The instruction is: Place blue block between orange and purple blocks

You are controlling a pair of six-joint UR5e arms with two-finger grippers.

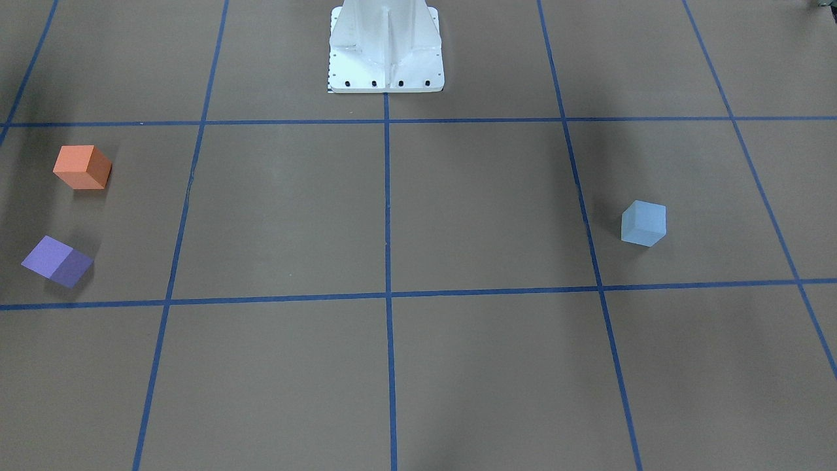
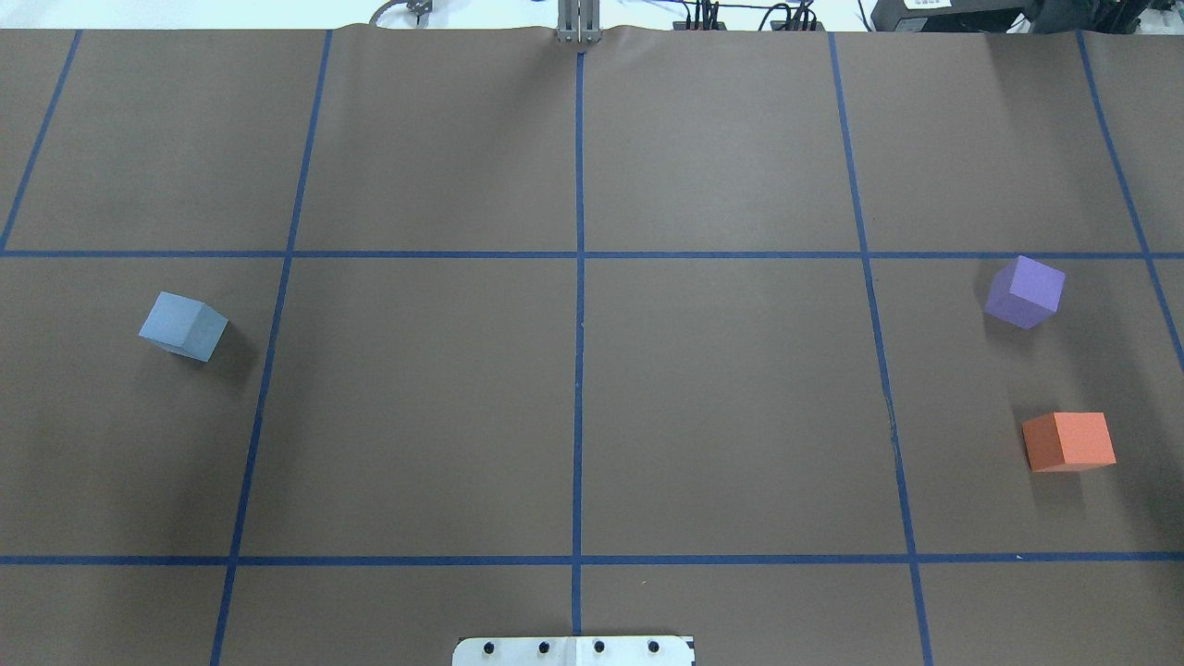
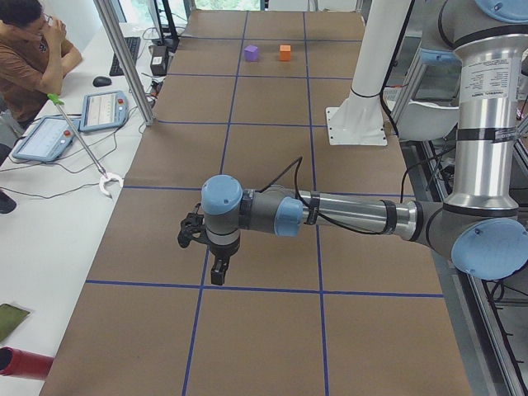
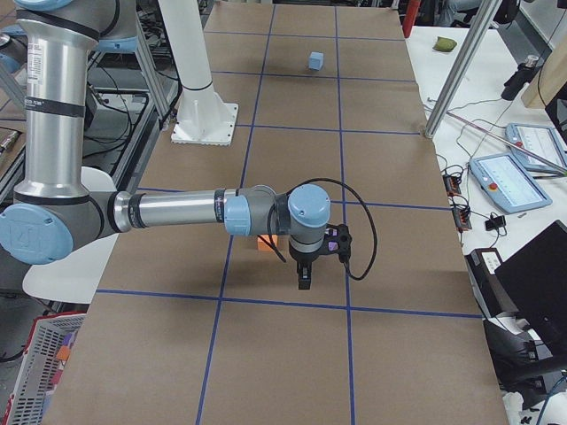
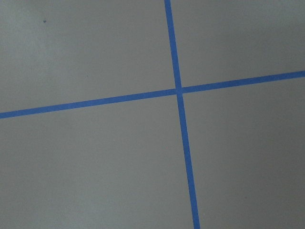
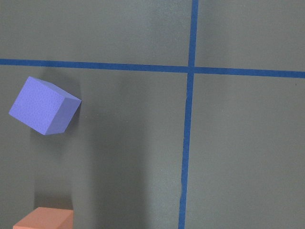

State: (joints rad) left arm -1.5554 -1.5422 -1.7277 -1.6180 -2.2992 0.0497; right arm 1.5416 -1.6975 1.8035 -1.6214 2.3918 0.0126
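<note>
Brown table [image 2: 416, 416]; left end effector [image 3: 218, 272], right end effector [image 4: 304, 282] point down, arms outstretched; openness indiscernible.

The left arm [image 3: 355, 216] and right arm [image 4: 173, 212] are silver tubes with grey joints, pale blue caps and black cables [image 4: 368, 221]. The left end effector [image 3: 218, 271] and right end effector [image 4: 304, 279] are black. The white base [image 1: 386, 52] has black screws [image 1: 374, 84].

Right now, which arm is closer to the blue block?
Left. The left gripper hangs over the end where the blue block sits. The right gripper hangs at the opposite end, near the orange block.
</note>
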